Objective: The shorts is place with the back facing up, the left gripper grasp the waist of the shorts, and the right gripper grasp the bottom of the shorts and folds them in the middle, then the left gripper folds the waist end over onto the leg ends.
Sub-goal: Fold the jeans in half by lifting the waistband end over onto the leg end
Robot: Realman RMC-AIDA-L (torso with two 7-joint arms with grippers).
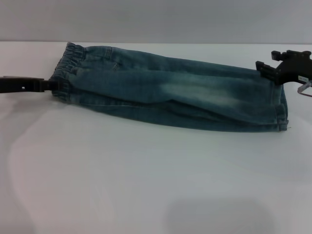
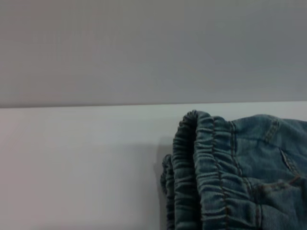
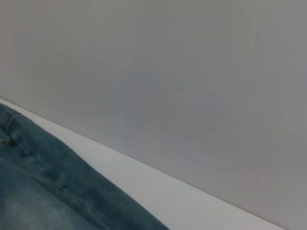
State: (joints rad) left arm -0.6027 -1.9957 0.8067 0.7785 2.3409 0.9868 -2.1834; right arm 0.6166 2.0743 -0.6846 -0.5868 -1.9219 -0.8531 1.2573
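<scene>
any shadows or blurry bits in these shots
Head view: a soft grey shadow patch lies on the white table near the bottom edge, and the left hand at the waistband looks smeared. Left wrist view: the denim shorts cast a faint shadow beside the elastic waistband, whose stitching is crisp. Right wrist view: the denim looks soft, with no glare.

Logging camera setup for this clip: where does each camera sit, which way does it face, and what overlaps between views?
Head view: on the robot's head, looking forward and down at the white table; folded denim shorts lie across it, left tool at the waist, right tool at the leg ends.
Left wrist view: on the left arm, facing the elastic waistband; no robot parts visible.
Right wrist view: on the right arm, facing denim, table edge and grey wall; no robot parts visible.
Shared: the shorts appear in all three.
</scene>
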